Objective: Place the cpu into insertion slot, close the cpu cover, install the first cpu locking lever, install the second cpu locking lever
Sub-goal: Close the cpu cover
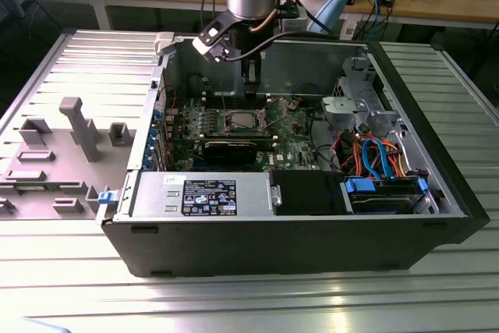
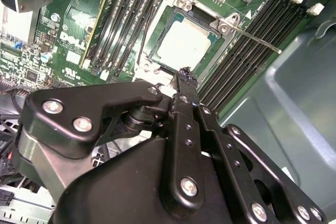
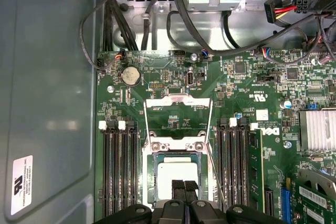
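End effector [image 3: 184,185], fingertips together and empty, close over cpu [image 3: 177,173] in insertion slot [image 3: 205,178], cpu cover [image 3: 178,99] open.

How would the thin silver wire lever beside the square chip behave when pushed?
The thin silver wire lever looks long and slender, so it probably springs and flexes. Its smooth bare metal may slip off the black pincer.

Above the insertion slot [image 3: 151,177] the case [image 1: 312,247] is open. On two sides memory slots [image 3: 119,171] flank it closely. The open cpu cover [image 3: 178,100] is just beside it.
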You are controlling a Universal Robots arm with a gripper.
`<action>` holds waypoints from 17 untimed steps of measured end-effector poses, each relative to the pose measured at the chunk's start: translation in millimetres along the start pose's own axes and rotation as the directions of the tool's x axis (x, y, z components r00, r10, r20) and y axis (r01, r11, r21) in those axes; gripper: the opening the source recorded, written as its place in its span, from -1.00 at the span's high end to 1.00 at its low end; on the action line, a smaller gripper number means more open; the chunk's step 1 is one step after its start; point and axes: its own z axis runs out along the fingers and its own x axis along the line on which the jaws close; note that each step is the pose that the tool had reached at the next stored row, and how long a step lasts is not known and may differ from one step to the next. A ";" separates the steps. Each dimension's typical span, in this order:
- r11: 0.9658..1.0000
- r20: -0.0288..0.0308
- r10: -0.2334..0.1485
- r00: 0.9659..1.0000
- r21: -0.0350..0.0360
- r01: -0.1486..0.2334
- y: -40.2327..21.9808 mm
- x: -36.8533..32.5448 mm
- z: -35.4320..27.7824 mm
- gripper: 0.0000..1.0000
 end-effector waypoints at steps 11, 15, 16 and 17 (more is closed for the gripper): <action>1.000 0.000 0.000 1.000 0.000 0.000 4.6 0.0 0.3 0.79; 1.000 0.000 0.000 1.000 0.000 0.000 6.3 0.1 0.4 0.79; 1.000 0.000 0.000 1.000 0.000 0.000 6.4 0.1 0.4 0.79; 1.000 0.000 0.000 1.000 0.000 0.000 6.6 0.1 0.4 0.79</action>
